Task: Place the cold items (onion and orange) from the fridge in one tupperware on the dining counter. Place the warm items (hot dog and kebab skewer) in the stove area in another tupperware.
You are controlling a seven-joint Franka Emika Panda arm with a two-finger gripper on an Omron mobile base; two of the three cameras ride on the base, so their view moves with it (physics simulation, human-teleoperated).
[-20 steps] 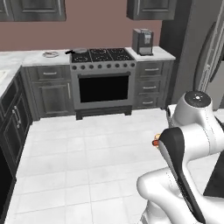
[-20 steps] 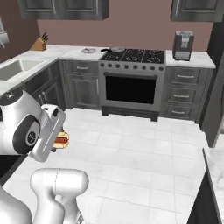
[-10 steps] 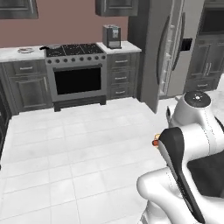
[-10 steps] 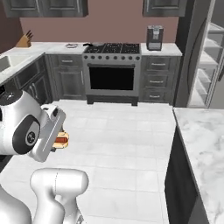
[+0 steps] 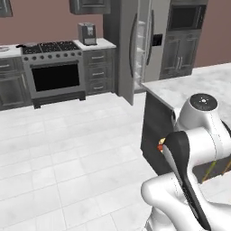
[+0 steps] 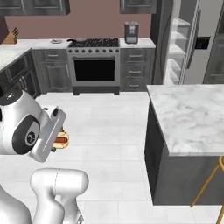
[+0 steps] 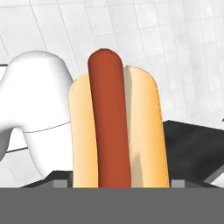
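Observation:
My gripper [image 6: 58, 134] is folded in close to the arm and shut on the hot dog [image 6: 61, 140], a red sausage in a tan bun. The hot dog [image 7: 118, 127] stands lengthwise up the middle of the hand view, over white floor tiles. A small bit of the hot dog [image 5: 160, 147] peeks out beside the arm in the left base view. The marble-topped dining counter [image 6: 192, 118] is to the right of the arm, its top [image 5: 189, 85] bare where it shows. The stove [image 6: 94, 43] stands at the back wall. Onion, orange, kebab skewer and tupperware are out of view.
The fridge [image 5: 135, 45] stands with a door open, its shelves [image 6: 177, 48] bare. A coffee machine [image 5: 87, 34] sits right of the stove [image 5: 49, 47]. A gold-legged stool [image 6: 210, 183] stands by the island's near end. White tiled floor [image 5: 67, 149] lies open ahead.
The whole picture has swung from the stove toward the fridge and the island, so the base has moved. The hot dog stays held in the same place by the arm.

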